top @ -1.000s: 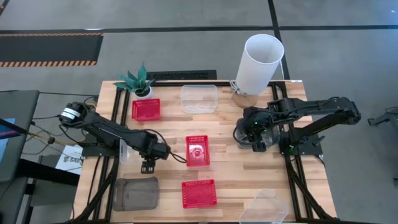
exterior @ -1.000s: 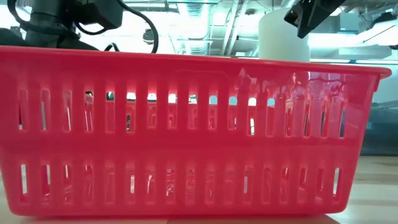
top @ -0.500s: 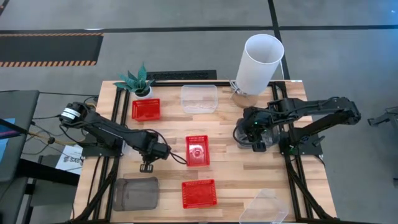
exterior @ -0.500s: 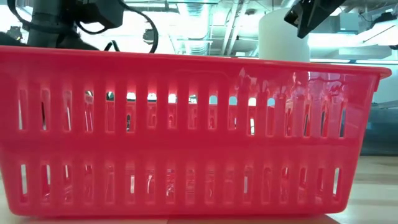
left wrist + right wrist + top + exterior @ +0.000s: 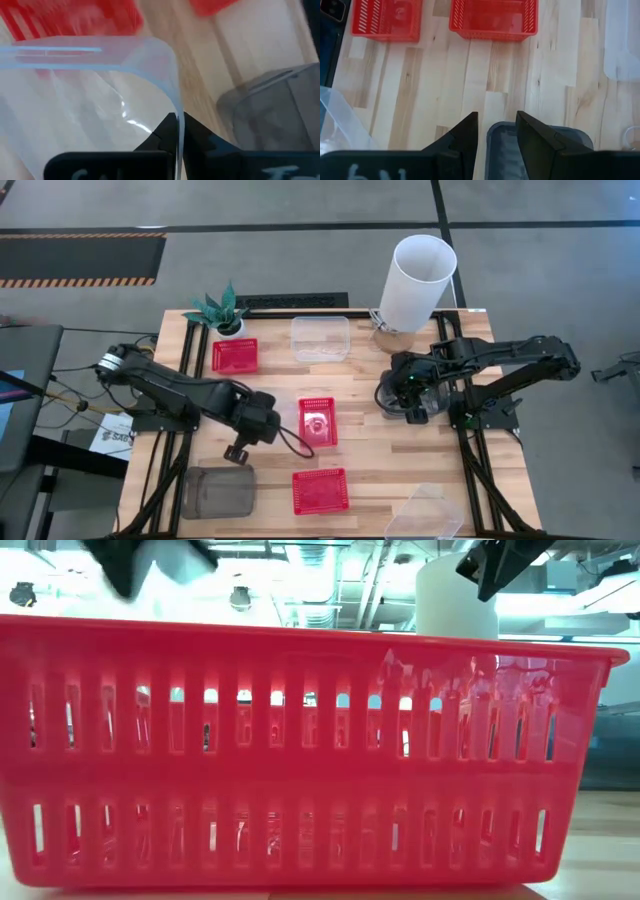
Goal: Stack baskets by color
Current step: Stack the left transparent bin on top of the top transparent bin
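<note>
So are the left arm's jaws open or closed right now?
Closed, pinching the wall of a clear basket: the left wrist view shows the left gripper with both jaws pressed against the thin clear rim.

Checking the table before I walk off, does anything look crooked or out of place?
Yes: a clear basket at the table's front edge sits tilted and hangs past the edge. The left gripper is shut on another clear basket's rim.

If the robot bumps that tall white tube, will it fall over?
Probably quite easily. The tall white tube stands upright, much taller than it is wide, so a push near its top would likely tip it. Its open, hollow top suggests it is light. Once down, its round side would probably roll.
</note>
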Controlling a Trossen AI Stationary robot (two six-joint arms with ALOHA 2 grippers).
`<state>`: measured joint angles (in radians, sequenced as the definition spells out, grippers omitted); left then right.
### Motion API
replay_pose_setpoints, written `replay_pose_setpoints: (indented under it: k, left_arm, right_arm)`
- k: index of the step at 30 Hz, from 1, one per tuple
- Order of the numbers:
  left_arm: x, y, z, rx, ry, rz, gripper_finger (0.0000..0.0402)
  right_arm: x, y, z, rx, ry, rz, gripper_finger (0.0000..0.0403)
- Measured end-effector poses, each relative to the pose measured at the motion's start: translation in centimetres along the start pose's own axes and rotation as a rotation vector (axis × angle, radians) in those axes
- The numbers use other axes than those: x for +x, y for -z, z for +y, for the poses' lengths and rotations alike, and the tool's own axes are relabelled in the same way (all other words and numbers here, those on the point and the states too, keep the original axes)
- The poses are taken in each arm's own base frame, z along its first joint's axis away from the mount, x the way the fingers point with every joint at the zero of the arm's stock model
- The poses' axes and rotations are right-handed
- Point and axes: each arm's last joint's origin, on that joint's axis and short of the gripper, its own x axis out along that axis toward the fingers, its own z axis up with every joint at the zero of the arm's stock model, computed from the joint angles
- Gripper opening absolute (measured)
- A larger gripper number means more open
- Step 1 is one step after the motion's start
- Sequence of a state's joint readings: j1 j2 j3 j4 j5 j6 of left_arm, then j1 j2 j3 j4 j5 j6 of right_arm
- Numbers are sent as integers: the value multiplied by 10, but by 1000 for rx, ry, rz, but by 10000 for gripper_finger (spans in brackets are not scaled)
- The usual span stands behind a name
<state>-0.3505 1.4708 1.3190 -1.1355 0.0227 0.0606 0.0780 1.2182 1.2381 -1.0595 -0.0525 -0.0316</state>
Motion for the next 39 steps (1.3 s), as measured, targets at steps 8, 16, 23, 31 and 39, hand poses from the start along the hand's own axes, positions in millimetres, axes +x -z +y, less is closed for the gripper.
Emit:
replay_pose_setpoints:
  k: [8, 16, 23, 31, 39]
  left_arm:
    - [-16, -12, -13, 311, -73, -88, 0]
    - [-20, -25, -17, 553, -9, -251, 0]
    - [-38, -24, -20, 725, 41, -407, 0]
    - [-53, -22, -21, 872, 69, -536, 0]
    - [-55, -24, -3, 889, 90, -601, 0]
  right_arm:
    - [-2, -19, -1, -234, 29, -200, 152]
    - [18, -50, -2, -606, 86, -370, 152]
    - [48, -73, -13, -833, -45, -533, 152]
    - [54, -89, -25, -988, -187, -735, 151]
    - [73, -109, -26, -1042, -323, -775, 125]
